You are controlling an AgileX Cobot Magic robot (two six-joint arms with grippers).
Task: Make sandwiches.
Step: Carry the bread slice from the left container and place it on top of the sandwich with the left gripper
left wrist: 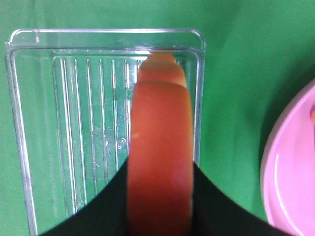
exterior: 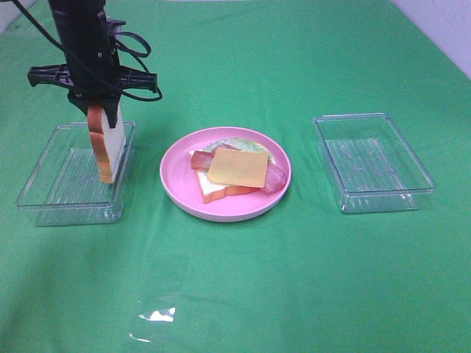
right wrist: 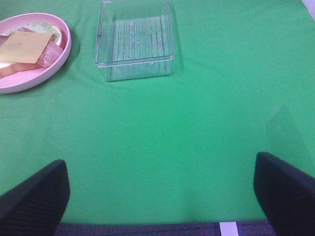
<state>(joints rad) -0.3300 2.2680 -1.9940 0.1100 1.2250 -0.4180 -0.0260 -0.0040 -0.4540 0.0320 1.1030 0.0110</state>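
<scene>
We've got the left gripper (exterior: 103, 110) clamped on a bread slice (exterior: 107, 147), pinching it at the top crust edge so it hangs on edge over the left tray (exterior: 44, 197), lower end down near the tray's right wall. Can't tell if it's clear of the tray floor or touching. In the left wrist view the slice (left wrist: 160, 162) shows crust-on between the two black fingers (left wrist: 216, 206).

Handling, as we judge it: toy piece, prob. light and fairly stiff; it hangs straight w/o drooping. Crust looks smooth, so could slip or swing in a narrow pinch. Hold at the crust rim across the thickness seems right; flat faces too wide to grab otherwise.

Look: white face, orange-brown crust, rounded loaf-top shape.

Rest of the sandwich sits on the pink plate (exterior: 176, 184), centre of the green cloth (exterior: 294, 279): bottom bread slice (exterior: 211, 191) w/ lettuce (exterior: 239, 141) peeking at the far side, bacon strips (exterior: 274, 176) across, cheese square (exterior: 238, 166) on top. We'd say only the top slice is left to go on.

Right gripper (right wrist: 162, 196) wide apart, holding nothing, hovering over bare cloth on the near right; right tray (exterior: 423, 184) looks to have no pieces in it.
</scene>
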